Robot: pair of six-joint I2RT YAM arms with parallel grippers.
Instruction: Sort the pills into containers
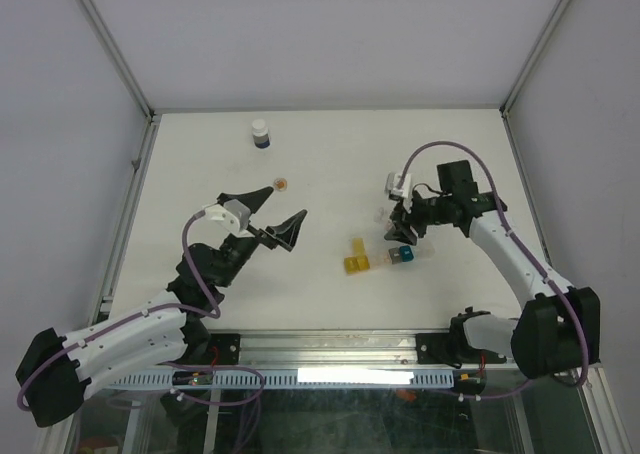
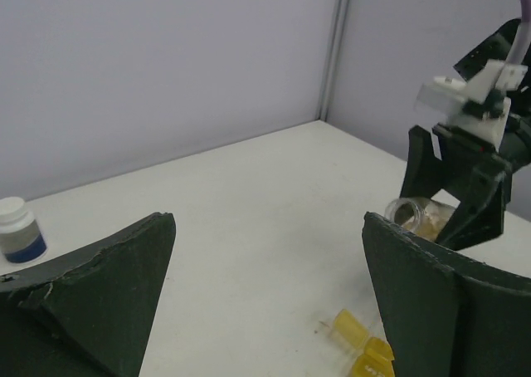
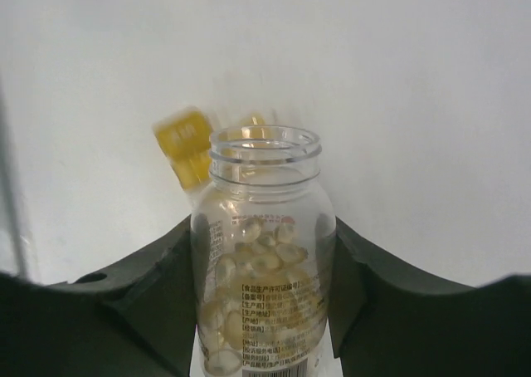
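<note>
My right gripper [image 3: 264,227] is shut on a clear open-mouthed bottle [image 3: 264,186] full of pale yellow pills [image 3: 261,257]. In the top view that bottle [image 1: 384,215] hangs tilted just above the containers: a yellow box [image 1: 356,265] with its lid flipped up, a clear one [image 1: 380,261] and a teal one [image 1: 402,256], in a short row. Beyond the bottle's mouth in the right wrist view lies the yellow box [image 3: 186,147]. My left gripper [image 1: 275,216] is open and empty, left of the row. From its wrist camera I see the yellow box [image 2: 362,346] and the bottle [image 2: 409,212].
A small white bottle with a dark blue band [image 1: 260,134] stands at the back of the table, also visible as the white bottle [image 2: 18,230] in the left wrist view. A small round brownish thing [image 1: 281,184] lies behind the left gripper. Metal posts and white walls enclose the table.
</note>
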